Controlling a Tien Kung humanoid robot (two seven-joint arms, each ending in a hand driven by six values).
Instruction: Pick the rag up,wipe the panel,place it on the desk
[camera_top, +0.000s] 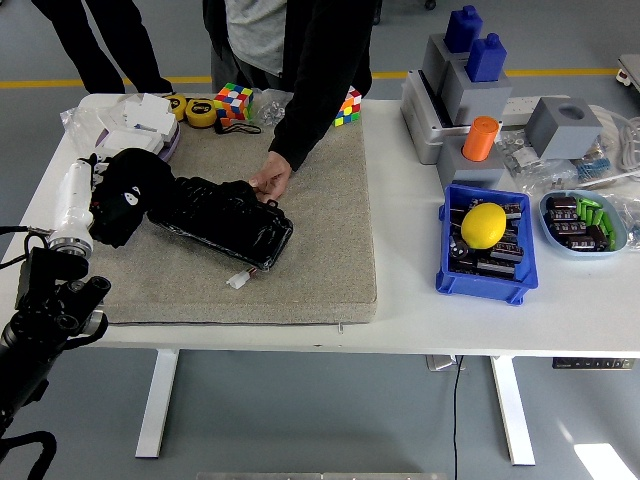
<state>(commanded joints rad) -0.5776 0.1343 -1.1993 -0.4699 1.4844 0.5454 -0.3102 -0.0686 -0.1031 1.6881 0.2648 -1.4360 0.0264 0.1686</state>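
The left hand (85, 200), white with a black arm behind it, reaches in over the worktop's (400, 300) left edge, and its fingers are closed around a black rag (130, 195). The rag is bunched against the left end of a glossy black panel (225, 220), which lies on a grey felt mat (320, 250) near the mat's left half. A person stands at the far side; the person's hand (268, 180) presses on the panel's far edge, near its right end. A small white connector (237, 280) sits on the mat just in front of the panel. 2 colour cubes (233, 100) stand at the mat's far edge. Towards the right edge, a blue bin (485, 285) holds a yellow lemon (483, 224).
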